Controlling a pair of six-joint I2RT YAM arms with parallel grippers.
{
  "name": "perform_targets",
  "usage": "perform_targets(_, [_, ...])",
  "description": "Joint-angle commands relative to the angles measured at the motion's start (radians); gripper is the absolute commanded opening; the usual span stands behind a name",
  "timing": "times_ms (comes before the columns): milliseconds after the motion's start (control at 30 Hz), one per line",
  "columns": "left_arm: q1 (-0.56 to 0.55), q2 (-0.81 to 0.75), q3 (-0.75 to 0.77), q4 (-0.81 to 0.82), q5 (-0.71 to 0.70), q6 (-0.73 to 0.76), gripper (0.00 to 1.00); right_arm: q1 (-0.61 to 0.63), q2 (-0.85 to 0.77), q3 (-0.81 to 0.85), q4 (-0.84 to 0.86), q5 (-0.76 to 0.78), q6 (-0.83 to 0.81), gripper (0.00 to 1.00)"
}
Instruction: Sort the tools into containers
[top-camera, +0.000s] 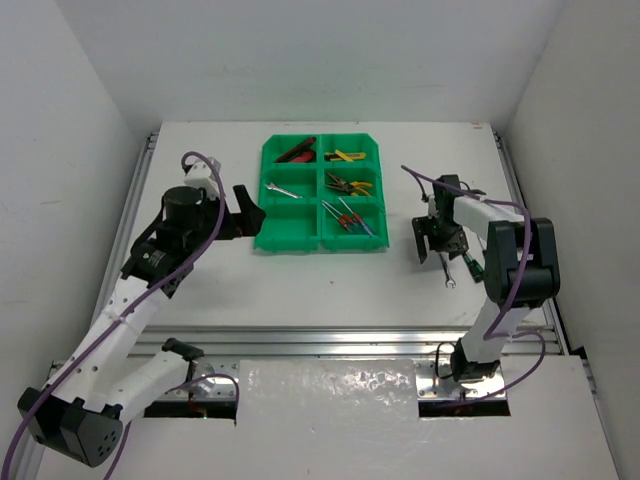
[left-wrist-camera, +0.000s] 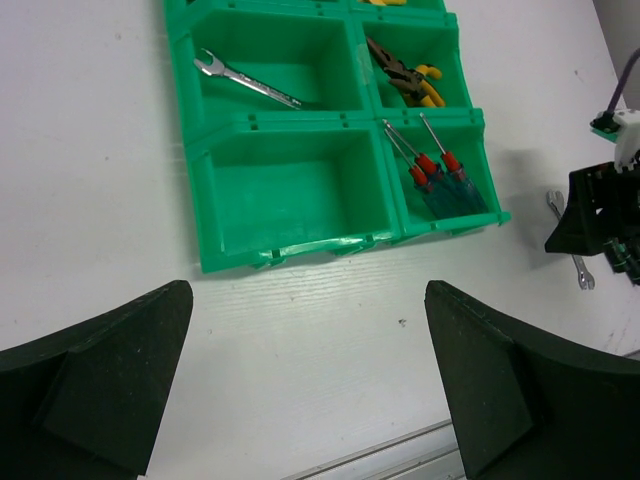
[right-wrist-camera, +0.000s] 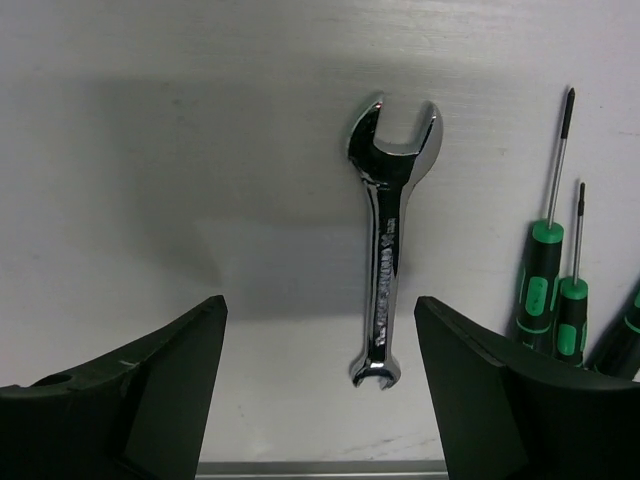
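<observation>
A green six-bin tray (top-camera: 290, 237) sits at the table's far middle. Its bins hold a silver wrench (left-wrist-camera: 248, 81), yellow pliers (left-wrist-camera: 405, 77), red-collared blue-handled screwdrivers (left-wrist-camera: 440, 175), a red-and-black tool (top-camera: 296, 152) and a yellow-black tool (top-camera: 344, 156); the near-left bin (left-wrist-camera: 290, 185) is empty. My right gripper (right-wrist-camera: 318, 385) is open above a silver wrench (right-wrist-camera: 386, 235) lying on the table, which sits between the fingers, nearer the right one. Green-handled screwdrivers (right-wrist-camera: 545, 280) lie beside it. My left gripper (left-wrist-camera: 305, 375) is open and empty over bare table left of the tray.
The table's right edge rail (top-camera: 520, 200) runs close to the right gripper (top-camera: 437, 240). A metal rail (top-camera: 330, 340) borders the near edge. White walls enclose the table on three sides.
</observation>
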Motion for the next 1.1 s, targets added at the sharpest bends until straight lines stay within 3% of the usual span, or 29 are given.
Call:
perform_targets(0, [-0.010, -0.013, -0.013, 0.036, 0.037, 0.024, 1.00, -0.017, 0.020, -0.033, 0.087, 0.024, 0.027, 0.76])
perform_targets(100, [-0.010, -0.014, -0.016, 0.039, 0.048, 0.025, 1.00, -0.035, 0.065, -0.030, 0.090, 0.010, 0.018, 0.75])
perform_targets(167, [-0.010, -0.019, -0.018, 0.042, 0.051, 0.025, 1.00, -0.049, 0.105, -0.034, 0.096, -0.010, 0.013, 0.68])
perform_targets(200, [-0.010, -0.022, -0.019, 0.044, 0.051, 0.025, 1.00, -0.075, 0.114, -0.037, 0.105, -0.028, 0.014, 0.62])
perform_targets(233, [-0.010, -0.020, -0.019, 0.045, 0.051, 0.027, 1.00, -0.086, 0.128, -0.042, 0.110, -0.064, 0.017, 0.45])
perform_targets(300, [-0.010, -0.017, -0.016, 0.044, 0.053, 0.027, 1.00, -0.087, 0.140, -0.042, 0.107, -0.093, 0.019, 0.30])
perform_targets(333, [-0.010, -0.017, -0.016, 0.044, 0.053, 0.027, 1.00, -0.084, 0.145, -0.045, 0.107, -0.098, 0.021, 0.15])
perform_targets(433, [-0.010, -0.025, -0.018, 0.044, 0.047, 0.027, 1.00, -0.065, 0.129, -0.054, 0.099, -0.005, 0.016, 0.01])
perform_targets(533, [-0.008, -0.031, -0.021, 0.047, 0.045, 0.025, 1.00, -0.051, 0.077, -0.060, 0.096, 0.062, 0.028, 0.00])
perform_targets(767, [-0.011, -0.063, -0.032, 0.025, -0.018, 0.028, 1.00, 0.055, -0.309, -0.093, 0.145, 0.044, 0.047, 0.00])
perform_targets(900, [-0.010, -0.085, -0.035, 0.024, -0.058, 0.027, 1.00, 0.187, -0.421, -0.117, 0.277, -0.065, -0.002, 0.00])
perform_targets(967, [-0.008, -0.086, -0.027, 0.021, -0.070, 0.030, 1.00, 0.256, -0.415, -0.110, 0.404, -0.110, -0.042, 0.00])
perform_targets(1067, [-0.005, -0.086, -0.033, 0.021, -0.090, 0.031, 1.00, 0.399, -0.285, 0.028, 0.458, -0.137, -0.113, 0.00])
